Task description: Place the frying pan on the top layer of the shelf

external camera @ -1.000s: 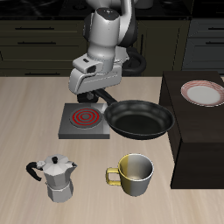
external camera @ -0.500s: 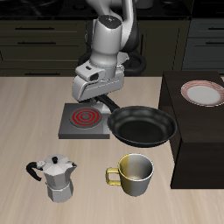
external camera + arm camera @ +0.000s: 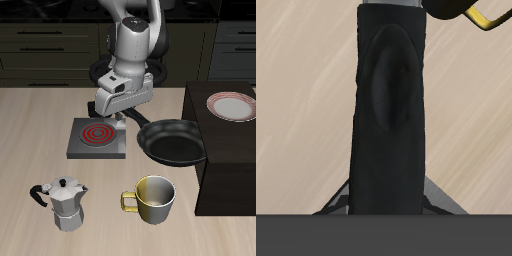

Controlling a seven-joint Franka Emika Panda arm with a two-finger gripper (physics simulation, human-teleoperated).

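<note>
The frying pan (image 3: 175, 142) is round, shallow and black, held above the table between the burner plate and the shelf (image 3: 225, 150). My gripper (image 3: 122, 116) is shut on the pan's long black handle (image 3: 133, 122), which fills the wrist view (image 3: 391, 110). The pan's far rim reaches the edge of the dark brown boxy shelf, below the level of its flat top. My fingertips show on either side of the handle in the wrist view.
A grey square burner plate with a red spiral (image 3: 97, 137) lies under the gripper. A moka pot (image 3: 63, 203) and a metal mug (image 3: 152, 198) stand near the table's front edge. A pink-rimmed plate (image 3: 233, 105) sits on the shelf top.
My gripper has carried the pan sideways toward the shelf and slightly up. The pan's rim now reaches the shelf's edge.
</note>
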